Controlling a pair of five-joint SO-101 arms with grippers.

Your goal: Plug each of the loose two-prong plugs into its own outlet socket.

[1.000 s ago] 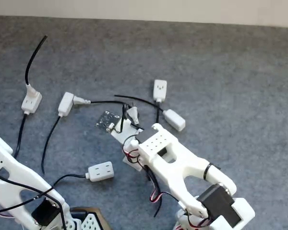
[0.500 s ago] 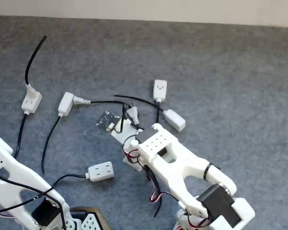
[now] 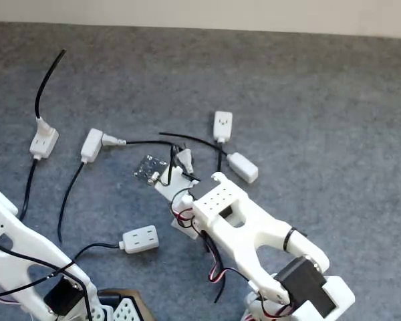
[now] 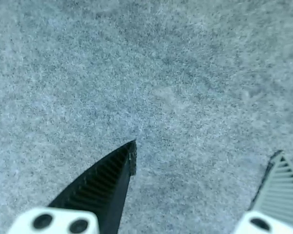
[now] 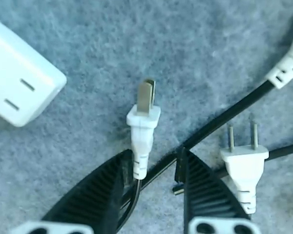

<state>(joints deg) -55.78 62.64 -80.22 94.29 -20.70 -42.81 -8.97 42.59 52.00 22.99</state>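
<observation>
My right gripper [image 5: 155, 152], partly open and empty, straddles the plug [image 5: 142, 127] and a crossing cord [image 5: 219, 121]. Closing may pinch both, skewing the prongs off the socket [image 3: 222, 126] at ten o'clock.

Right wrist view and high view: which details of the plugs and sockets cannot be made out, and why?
Right wrist view: the socket block is cut off by the edge; socket count unknown.
Right wrist view: the white cord end is cut off by the edge; plug or socket, unclear.
High view: the right arm hides where the cables run beneath it.
</observation>
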